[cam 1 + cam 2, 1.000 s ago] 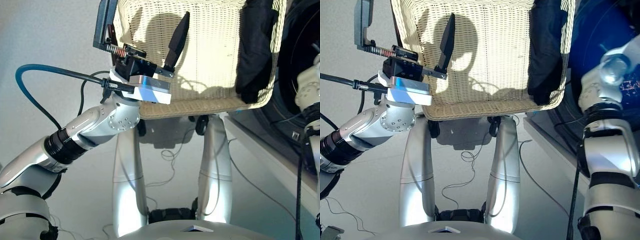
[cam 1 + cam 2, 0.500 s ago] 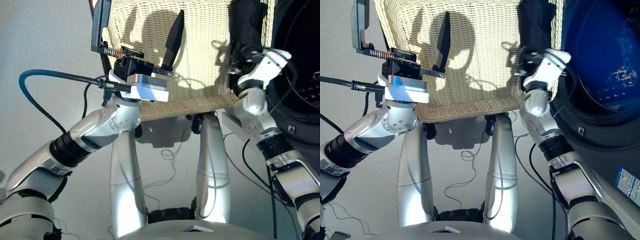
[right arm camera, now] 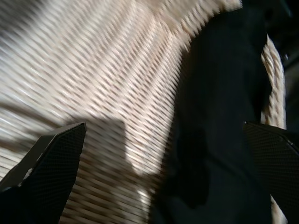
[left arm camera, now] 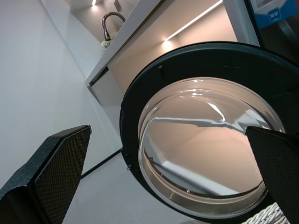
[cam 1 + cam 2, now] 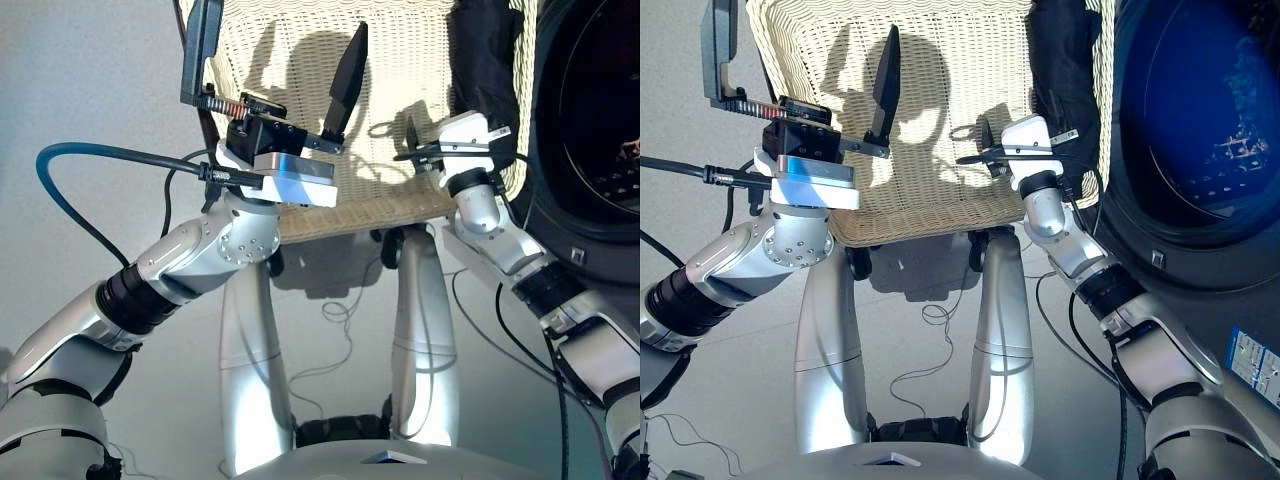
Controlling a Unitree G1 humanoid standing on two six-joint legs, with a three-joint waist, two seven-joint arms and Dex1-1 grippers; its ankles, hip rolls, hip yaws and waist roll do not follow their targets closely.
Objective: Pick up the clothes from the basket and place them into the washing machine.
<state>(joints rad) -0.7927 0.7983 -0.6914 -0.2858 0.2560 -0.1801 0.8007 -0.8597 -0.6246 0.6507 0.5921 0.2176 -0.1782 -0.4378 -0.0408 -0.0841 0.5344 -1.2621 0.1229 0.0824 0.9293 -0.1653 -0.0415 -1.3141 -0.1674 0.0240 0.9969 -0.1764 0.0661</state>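
The right claw (image 5: 985,150) hovers over the near right part of the basket (image 5: 940,215) with its two black fingers spread wide and nothing between them; it touches neither wicker nor cloth. The one garment seen in the basket, the black one (image 5: 1065,75), lies along the basket's right rim, a narrow strip whose long axis runs from the basket's near edge toward its far edge. From the right claw it sits just to the side nearer the washing machine (image 5: 1200,150) and a little farther into the basket. In the right wrist view the dark cloth (image 3: 224,116) fills the stretch in front of one finger (image 3: 275,154), while the other finger (image 3: 46,163) points at bare wicker, so the claw looks off-centre from the strip and would likely need to shift toward the basket's right rim before closing. The right arm is clearly the nearer one. The left claw (image 5: 275,70) stands at the basket's left rim, well apart from the garment, also wide open and empty, and its wrist view looks across at the round glass door (image 4: 205,149) of the machine. No red or blue garment shows in the basket. The drum opening lies just beyond the basket's right rim.
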